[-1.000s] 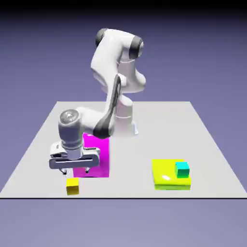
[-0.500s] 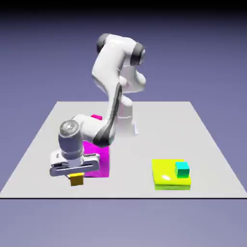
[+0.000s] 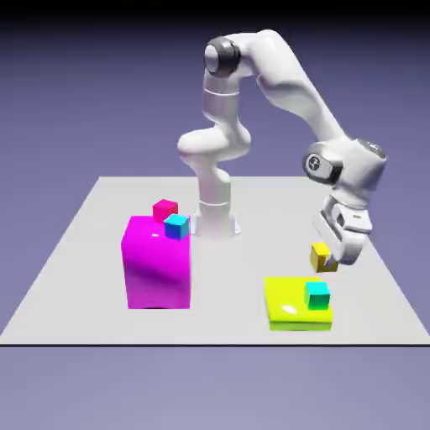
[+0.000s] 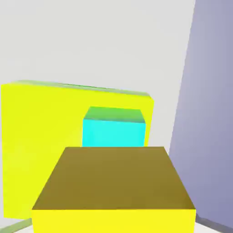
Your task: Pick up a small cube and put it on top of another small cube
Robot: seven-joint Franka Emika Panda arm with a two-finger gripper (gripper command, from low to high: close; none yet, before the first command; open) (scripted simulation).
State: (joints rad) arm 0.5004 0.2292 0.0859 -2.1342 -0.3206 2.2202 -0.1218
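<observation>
- Exterior view: we see the white arm (image 3: 285, 80) bent over toward that view's right, with the gripper (image 3: 329, 262) hanging in the air above the table (image 3: 76, 252)
- We find the jaws clamped on the small yellow cube (image 3: 320, 254), which is lifted clear of the table and sits between the fingers
- We place the yellow cube just above and slightly behind the teal-green cube (image 3: 317, 295), the two apart, not touching
- The teal-green cube rests on the flat yellow-green slab (image 3: 290, 306), toward its right front part in the exterior view
- On that view's left we see the big magenta block (image 3: 156, 262) standing on the table, well apart from the slab
- A small cyan cube (image 3: 176, 225) shows at the block's upper right corner and a small red-pink cube (image 3: 165, 209) just behind it; we cannot tell whether either sits on the block or behind it
- Hand view: the held yellow cube (image 4: 116, 186) fills the lower part of the picture and hides the fingertips
- Beyond it we see the teal-green cube (image 4: 114, 129) on the yellow-green slab (image 4: 41, 136), with grey table (image 4: 91, 41) around and the blue-violet backdrop (image 4: 209, 91) along the right side
</observation>
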